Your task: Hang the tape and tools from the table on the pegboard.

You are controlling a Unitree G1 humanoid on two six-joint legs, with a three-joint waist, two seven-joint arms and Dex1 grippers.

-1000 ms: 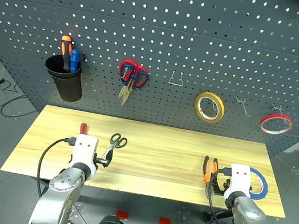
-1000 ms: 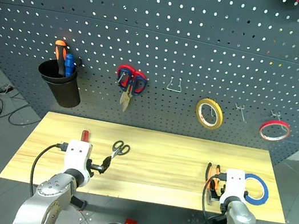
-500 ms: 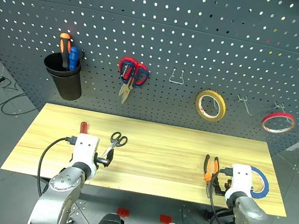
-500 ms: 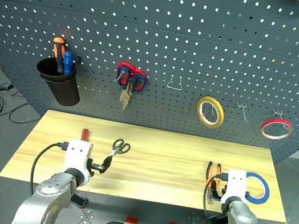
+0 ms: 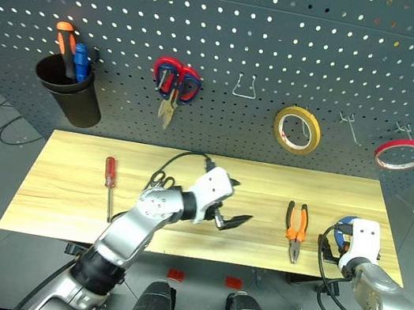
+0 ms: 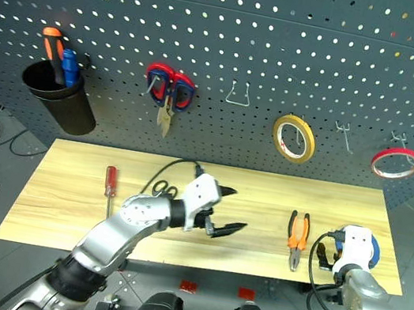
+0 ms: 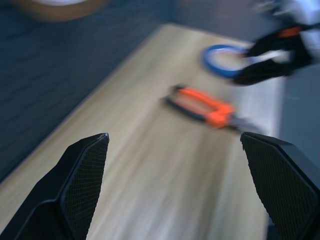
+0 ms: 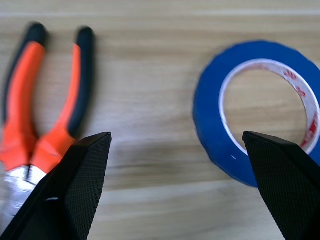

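My left gripper (image 5: 236, 203) hangs open and empty over the middle of the table (image 5: 62, 206), pointing right toward the orange-and-black pliers (image 5: 296, 224). In the left wrist view the pliers (image 7: 202, 106) and the blue tape (image 7: 225, 60) lie ahead of it. The red-handled screwdriver (image 5: 109, 178) rests at the table's left. The small black-handled scissors (image 5: 161, 181) are partly hidden behind my left arm. At the table's right end, my right gripper (image 8: 175, 145) is open just above the wood, between the pliers (image 8: 45, 115) and the blue tape (image 8: 215, 120). The pegboard (image 5: 291, 41) stands behind.
On the pegboard hang a black cup (image 5: 68, 98) with orange and blue screwdrivers, red-handled scissors (image 5: 173, 85), a yellow tape roll (image 5: 296, 129) and a red tape roll (image 5: 400, 153). Bare hooks (image 5: 243, 87) sit between the scissors and the yellow roll.
The view has tilted down. My left arm swung from the table's left front to its middle, rising and turning its gripper to point right. The right hand shifted slightly right. Both grippers stayed open.
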